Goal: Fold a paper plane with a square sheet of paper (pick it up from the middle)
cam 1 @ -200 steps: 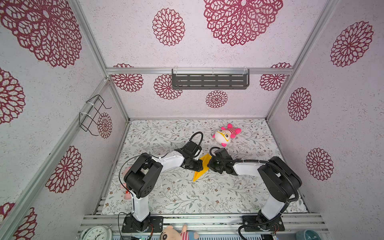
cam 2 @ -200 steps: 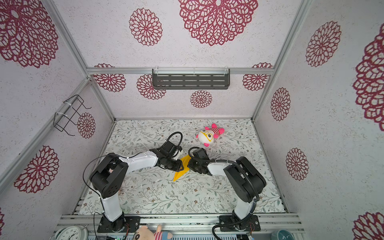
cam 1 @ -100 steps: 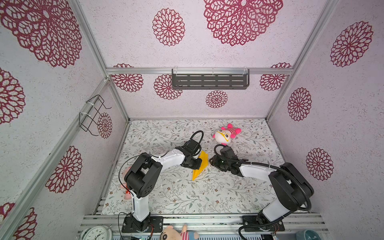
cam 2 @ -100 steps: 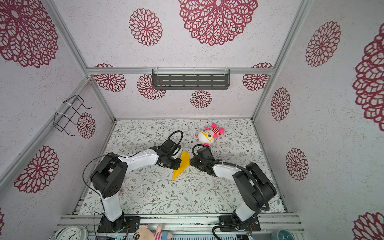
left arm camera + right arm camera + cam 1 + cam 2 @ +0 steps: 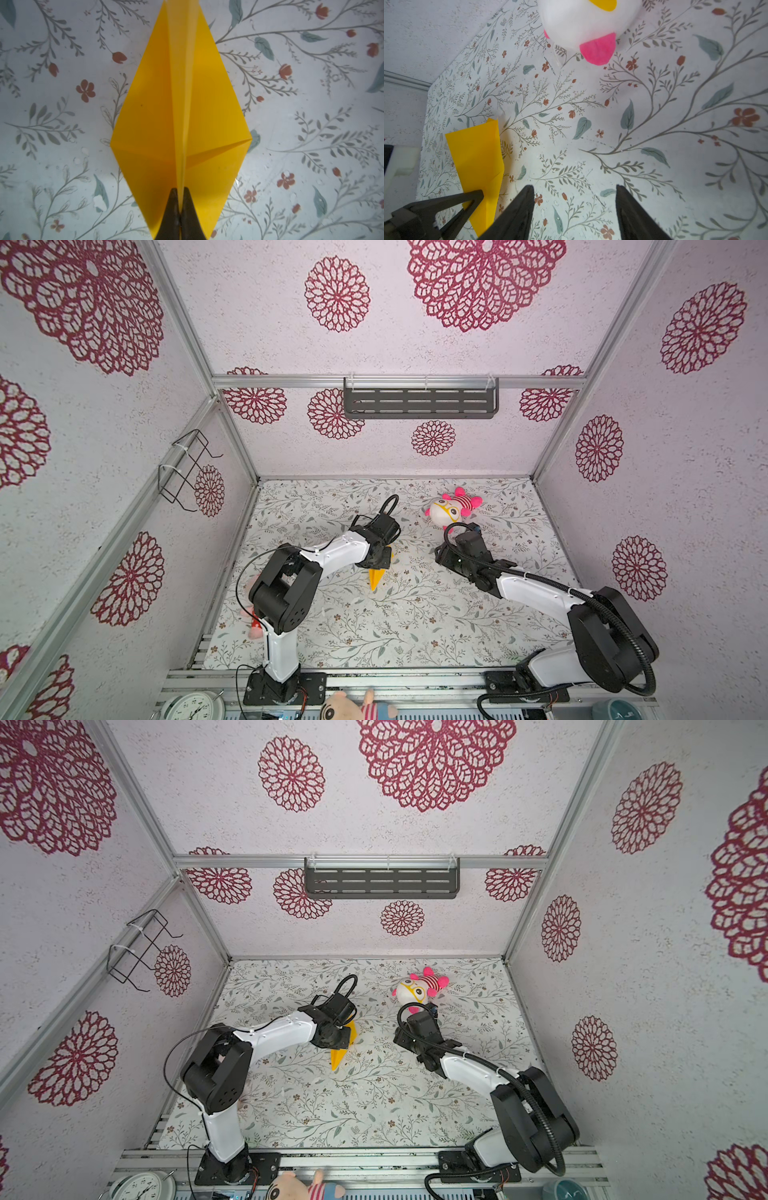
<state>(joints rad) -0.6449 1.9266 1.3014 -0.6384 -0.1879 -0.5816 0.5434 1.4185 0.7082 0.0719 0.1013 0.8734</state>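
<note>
1. At the lower edge of both top views stand a clock [image 5: 192, 707] and a pig plush [image 5: 353, 708]. The clock's numerals are too small to read.
2. The left gripper [image 5: 180, 190] is clamped on the raised centre crease of the yellow-orange paper plane [image 5: 180, 99]. In the left wrist view the plane's wings spread to either side over the floral tabletop [image 5: 62, 124].
3. In both top views the paper plane sits just left of centre, mostly under the left gripper. A strip at the gripper's right side shows, and its pointed tip, aimed at the lower edge.
4. The right gripper [image 5: 574, 188] is right of centre, its jaws apart and empty, clear of the paper plane.
5. Farther back, the pink-and-white plush toy [image 5: 451, 508] lies in the upper right of the tabletop, just beyond the right gripper. A grey shelf [image 5: 419, 403] hangs on the back wall.
6. A second ago both grippers met at the paper in mid-frame. Since then the right gripper has let go and drawn off to the right, the left gripper has closed, and the plush toy has not moved.
</note>
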